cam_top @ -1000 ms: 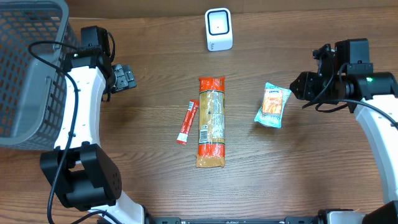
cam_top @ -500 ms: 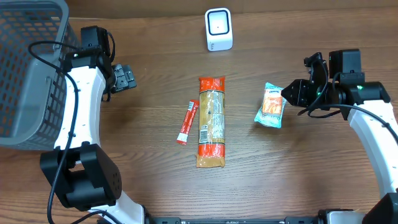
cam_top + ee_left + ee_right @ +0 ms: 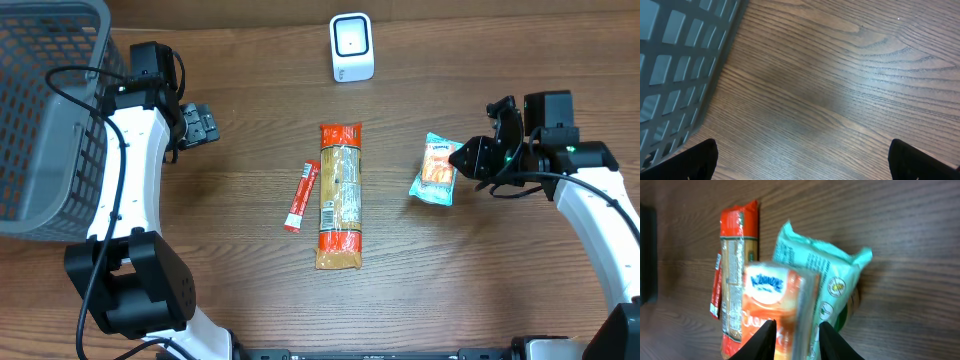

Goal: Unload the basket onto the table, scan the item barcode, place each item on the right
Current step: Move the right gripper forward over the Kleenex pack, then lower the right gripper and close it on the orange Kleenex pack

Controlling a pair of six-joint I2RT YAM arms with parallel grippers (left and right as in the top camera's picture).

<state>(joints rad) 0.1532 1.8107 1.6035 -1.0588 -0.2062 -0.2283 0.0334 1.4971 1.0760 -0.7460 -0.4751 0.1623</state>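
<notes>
Our right hand is at the edge of the teal-and-orange snack packet, which lies on the desk's right side. Our left hand has its fingers wide apart beside the grey basket.

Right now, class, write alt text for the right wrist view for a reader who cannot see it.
A teal and orange snack packet sits close to the camera, its near end between the right gripper's fingers. Beyond it, a long pasta bag and a thin red sachet lie side by side on the wooden table.
</notes>
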